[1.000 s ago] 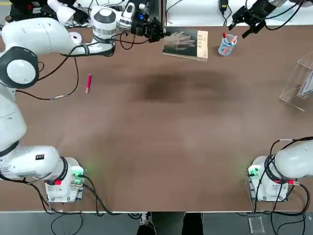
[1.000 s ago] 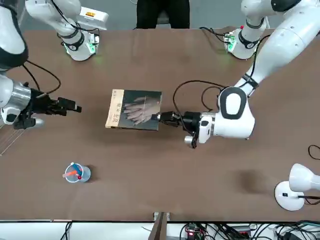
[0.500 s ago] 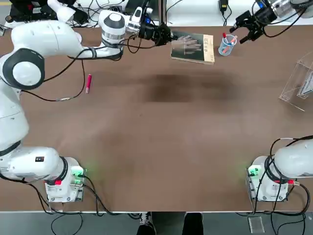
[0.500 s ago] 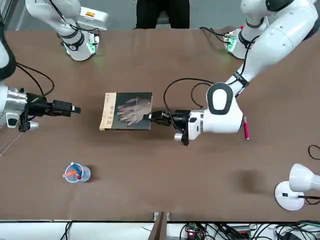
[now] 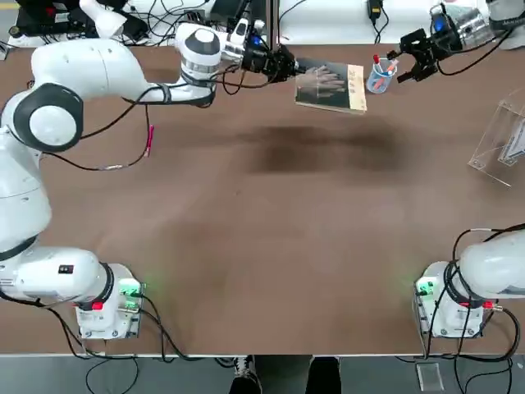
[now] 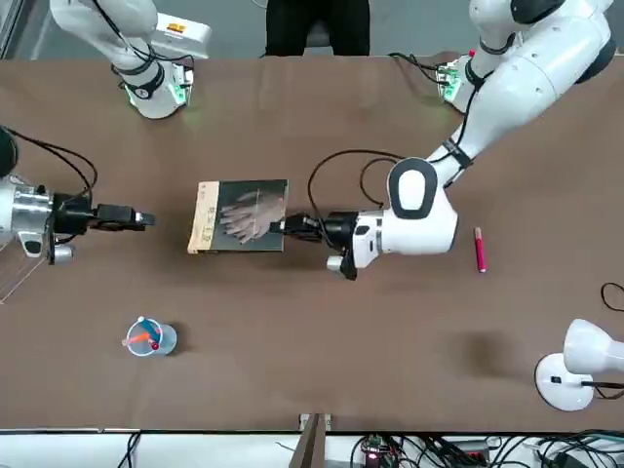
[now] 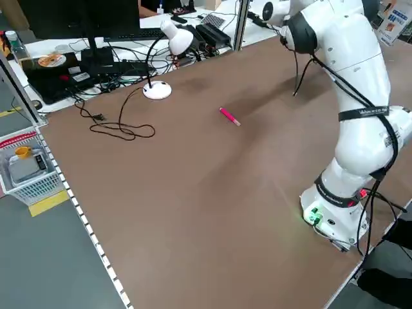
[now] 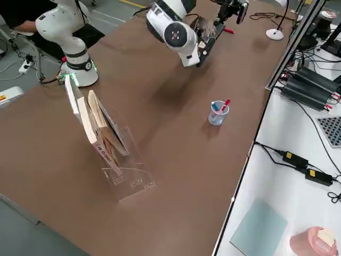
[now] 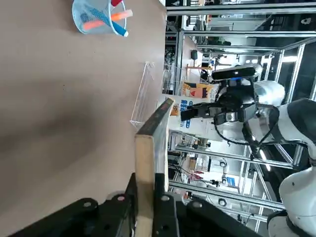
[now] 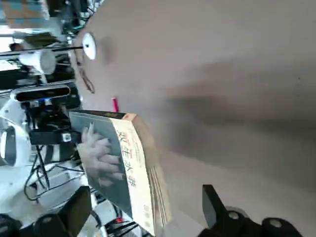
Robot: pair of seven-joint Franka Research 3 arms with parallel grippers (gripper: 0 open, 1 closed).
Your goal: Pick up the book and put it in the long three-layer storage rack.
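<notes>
The book (image 5: 330, 85) has a dark grey cover with a pale hand and a tan strip, and hangs above the table near its far edge. My left gripper (image 5: 289, 67) is shut on the edge opposite the tan strip (image 6: 204, 216). In the left wrist view the book (image 9: 147, 158) stands edge-on between the fingers. My right gripper (image 5: 404, 57) is open, level with the book, a short gap off its tan edge. The right wrist view shows the book (image 10: 118, 163) ahead of the spread fingers (image 10: 212, 205). The clear rack (image 5: 499, 135) stands at the right table edge and holds several books (image 8: 98, 130).
A small clear cup with pens (image 5: 380, 76) stands on the table between the book and my right gripper. A pink pen (image 5: 148, 139) lies at the far left. A white desk lamp (image 6: 570, 363) sits on the table near its far edge, and cables trail there.
My left gripper has carried the book further to the robot's right, toward the right gripper. The right gripper has shifted a little toward the cup and book.
</notes>
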